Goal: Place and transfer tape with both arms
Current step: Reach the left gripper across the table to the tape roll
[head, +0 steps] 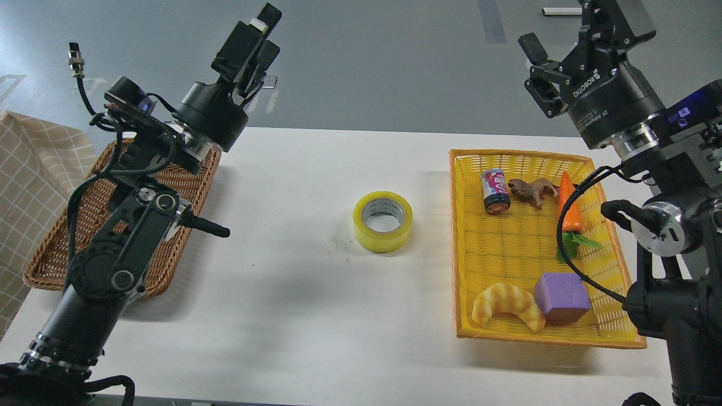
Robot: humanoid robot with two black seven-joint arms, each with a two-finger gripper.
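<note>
The tape (383,221) lies flat on its side on the white table (293,316), core hole up, between our two baskets and apart from both. To its right, the yellow basket (507,270) holds a small can (494,192), a brown toy animal (530,190), a carrot (568,211), a croissant (507,305) and a purple block (561,297). To its left sits a brown wicker basket (169,186). Our left gripper (260,35) hangs raised above that basket, its fingers parted and empty. Our right gripper (569,25) is raised above the yellow basket's far corner, fingers spread wide, holding nothing.
</note>
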